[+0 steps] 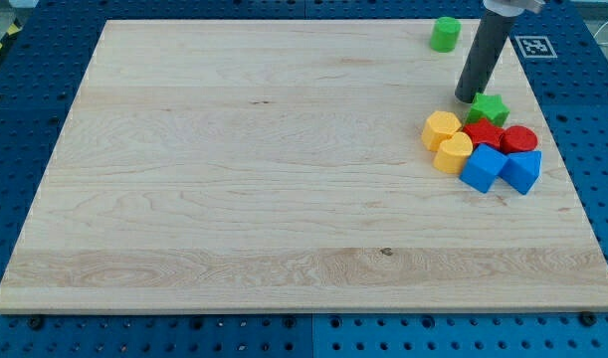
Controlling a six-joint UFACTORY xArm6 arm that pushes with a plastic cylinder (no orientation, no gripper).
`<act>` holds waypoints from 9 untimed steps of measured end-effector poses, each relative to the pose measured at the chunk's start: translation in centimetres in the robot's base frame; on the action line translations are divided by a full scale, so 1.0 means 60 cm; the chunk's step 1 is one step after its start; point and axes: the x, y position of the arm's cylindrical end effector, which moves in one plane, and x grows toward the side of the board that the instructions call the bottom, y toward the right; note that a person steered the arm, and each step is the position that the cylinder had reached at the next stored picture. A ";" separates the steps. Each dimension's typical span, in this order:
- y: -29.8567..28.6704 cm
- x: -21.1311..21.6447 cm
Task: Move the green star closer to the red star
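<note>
You have the green star (490,107) lying flat on the wooden board, far over on the view's right and in the upper half. It is a small bright green block with short blunt points, its top face lit and a little paler than its sides. Right below it, toward the view's bottom, you can see the red star (483,134), also lying flat, a darker glossy red. The two stars touch or very nearly touch: the green one's lower points meet the red one's upper edge, with no bare wood showing between them.
</note>
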 end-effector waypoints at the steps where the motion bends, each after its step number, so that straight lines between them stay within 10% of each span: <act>1: 0.001 0.007; 7: 0.034 0.050; 9: 0.033 -0.074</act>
